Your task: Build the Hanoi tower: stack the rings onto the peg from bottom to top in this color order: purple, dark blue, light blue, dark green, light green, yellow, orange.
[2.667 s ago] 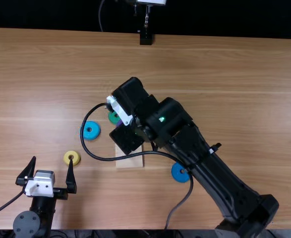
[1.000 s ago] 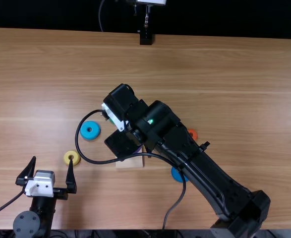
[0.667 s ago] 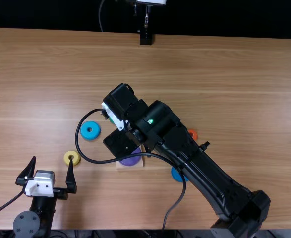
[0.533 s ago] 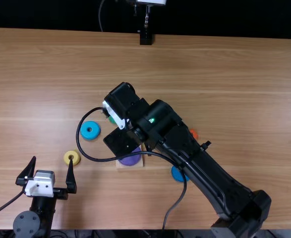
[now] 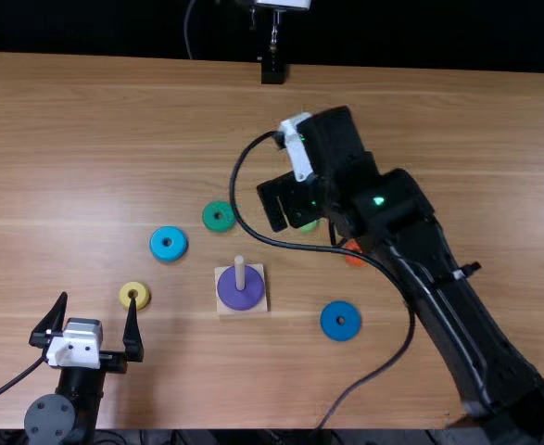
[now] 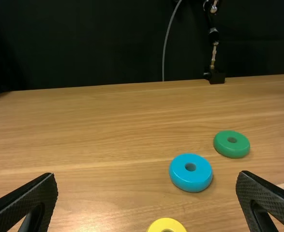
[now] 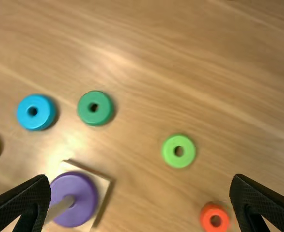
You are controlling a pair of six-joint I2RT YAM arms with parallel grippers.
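Left gripper (image 5: 98,298): near-left corner of your table (image 5: 114,139); fingers spread, nothing held.
Dark blue ring (image 5: 340,321): flat toward the near edge, right of the peg (image 5: 240,272); your next ring, unstacked.
Yellow ring (image 5: 133,296): flat, toward the left edge; sixth in your order.
Purple ring (image 5: 241,290): seated around the peg, on the wooden base (image 5: 261,307); one of your seven done.
Orange ring (image 5: 354,252): flat, right of the peg; your last.
Light blue ring (image 5: 169,244): flat, left of the peg; your third.
Light green ring (image 7: 179,151): flat, beyond the peg, rightward; your fifth.
Dark green ring (image 5: 219,216): flat, toward the far edge; your fourth.
Right gripper (image 7: 140,179): above the rings, fingers apart, empty.
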